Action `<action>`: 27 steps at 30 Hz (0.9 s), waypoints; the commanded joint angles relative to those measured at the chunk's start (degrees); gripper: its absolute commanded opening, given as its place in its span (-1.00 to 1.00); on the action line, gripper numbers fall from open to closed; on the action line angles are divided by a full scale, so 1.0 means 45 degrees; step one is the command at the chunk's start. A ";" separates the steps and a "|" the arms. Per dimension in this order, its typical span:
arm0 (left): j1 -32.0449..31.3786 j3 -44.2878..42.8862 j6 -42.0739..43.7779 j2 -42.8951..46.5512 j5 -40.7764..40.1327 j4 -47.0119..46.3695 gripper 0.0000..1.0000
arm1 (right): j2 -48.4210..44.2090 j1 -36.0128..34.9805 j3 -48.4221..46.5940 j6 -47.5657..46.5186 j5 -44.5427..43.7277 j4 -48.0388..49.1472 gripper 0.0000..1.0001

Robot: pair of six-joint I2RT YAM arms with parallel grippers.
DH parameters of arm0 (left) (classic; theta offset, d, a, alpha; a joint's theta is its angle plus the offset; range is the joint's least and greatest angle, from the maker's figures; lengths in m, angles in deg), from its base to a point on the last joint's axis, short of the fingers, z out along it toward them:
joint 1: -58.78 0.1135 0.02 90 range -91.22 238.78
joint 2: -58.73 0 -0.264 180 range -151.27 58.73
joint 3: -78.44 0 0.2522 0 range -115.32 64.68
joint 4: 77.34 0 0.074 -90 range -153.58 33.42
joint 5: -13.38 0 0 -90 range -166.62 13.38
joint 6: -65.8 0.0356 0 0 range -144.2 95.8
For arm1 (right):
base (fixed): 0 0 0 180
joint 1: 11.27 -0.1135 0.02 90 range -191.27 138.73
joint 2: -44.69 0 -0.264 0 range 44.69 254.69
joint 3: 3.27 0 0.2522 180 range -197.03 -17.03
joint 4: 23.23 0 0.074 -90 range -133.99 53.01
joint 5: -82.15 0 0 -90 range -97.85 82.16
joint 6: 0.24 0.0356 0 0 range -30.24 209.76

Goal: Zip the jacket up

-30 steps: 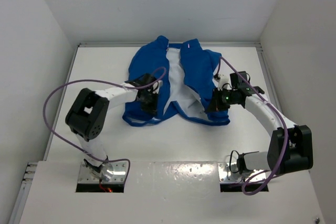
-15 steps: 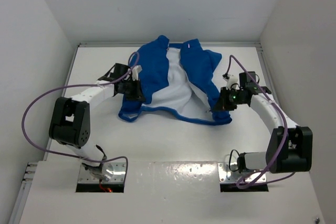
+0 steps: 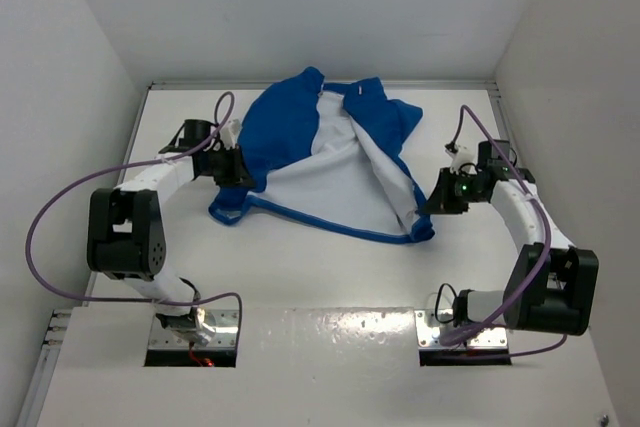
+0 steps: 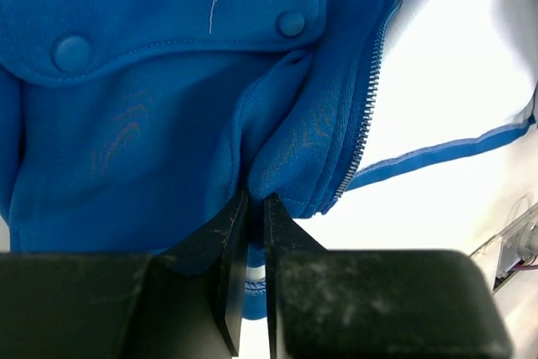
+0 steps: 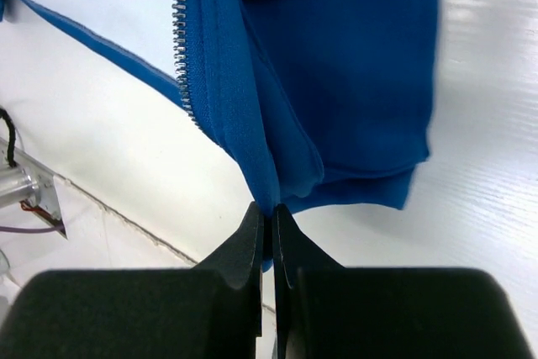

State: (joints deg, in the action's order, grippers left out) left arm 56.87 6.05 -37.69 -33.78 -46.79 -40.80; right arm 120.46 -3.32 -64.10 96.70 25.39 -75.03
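Near the hem on each side, the left tool (image 4: pixel 254 199) and right tool (image 5: pixel 269 208) each pinch shut on a fold of the royal blue sleeveless fabric jacket (image 3: pixel 285 132), spread open on the white worktop (image 3: pixel 300 277). Such thin bites, I judge, could slip under tension, leaving the light zipper halves (image 4: pixel 366 98) apart farther up.

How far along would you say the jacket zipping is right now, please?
Done: both grips are made. The left gripper and right gripper are each pinched shut on the jacket, one front edge each, near the hem. In hand: the fronts are held spread apart, white lining showing. Left: the zipper teeth rows lie apart, so joining and closing them remains.
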 commanded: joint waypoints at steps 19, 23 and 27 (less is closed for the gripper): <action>0.2415 -0.0252 0.1222 0.0655 0.1497 0.0171 -0.60 | -0.0392 0.1846 -0.0302 -0.1971 0.0369 -0.1331 -1.00; 0.2730 -0.0526 0.1339 0.0773 0.1867 0.0171 -0.54 | -0.0333 0.2121 -0.0400 -0.2245 0.0388 -0.1566 -1.00; 0.3138 -0.0895 0.1455 0.0656 0.1986 0.0288 -0.51 | -0.0294 0.2452 -0.0516 -0.2478 0.0447 -0.1683 -1.00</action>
State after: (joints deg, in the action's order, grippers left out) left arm 69.20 5.22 -32.93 -32.87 -39.71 -38.90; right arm 120.06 6.54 -63.99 88.09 26.85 -81.35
